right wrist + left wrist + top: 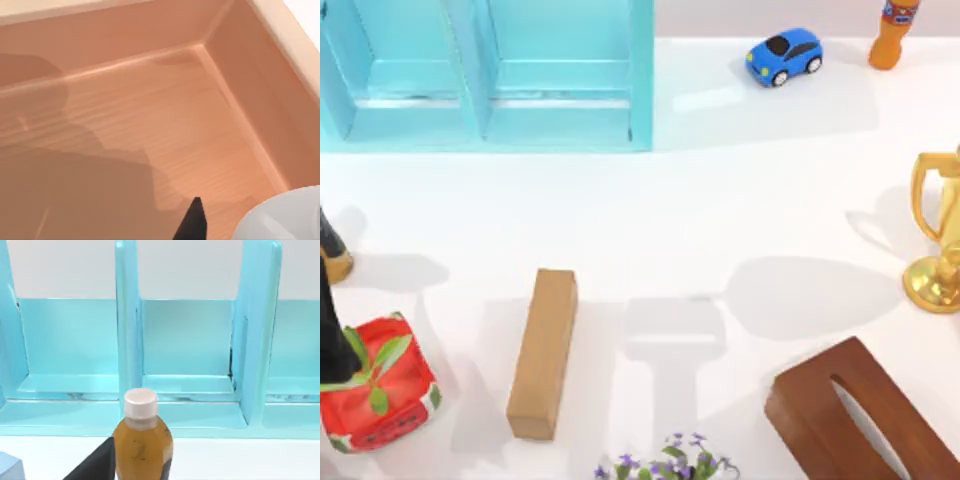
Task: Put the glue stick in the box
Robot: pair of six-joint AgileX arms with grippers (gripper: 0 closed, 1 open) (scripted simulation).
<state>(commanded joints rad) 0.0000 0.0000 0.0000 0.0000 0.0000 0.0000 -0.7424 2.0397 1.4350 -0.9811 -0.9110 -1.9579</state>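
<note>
Near edge of the worktop, left to right: red carton (pixel 378 385) at the near-left corner, tan block (pixel 543 352), purple flowers (pixel 665 465), brown tissue box (pixel 855 420) at the near-right corner.

Left end effector (pixel 97 466): dark part just beside an amber bottle with white cap (pixel 141 440), at the left edge of the worktop, facing the teal shelf unit (pixel 187 340). Spread or pressed together: cannot tell. Judged idle.

Right end effector (pixel 192 222): one dark tip visible above the floor of the wooden box (pixel 150 125), near an inside corner. State: cannot tell. Beside the tip, a pale rounded body, probably the glue stick (pixel 285 215), so it sits over the box, close to the floor. Contact with the floor: cannot tell.

Right edge: gold trophy (pixel 940 240). Far edge: teal unit in the far-left corner, blue toy car (pixel 784 56), taller orange bottle (pixel 894 35) at the far-right corner.

Handling, judged: small plastic squeeze bottle, light, smooth and somewhat yielding, not fragile. Hold across the mid-body with moderate force; the pointed cap is too narrow to hold. It may topple or roll when let go.
</note>
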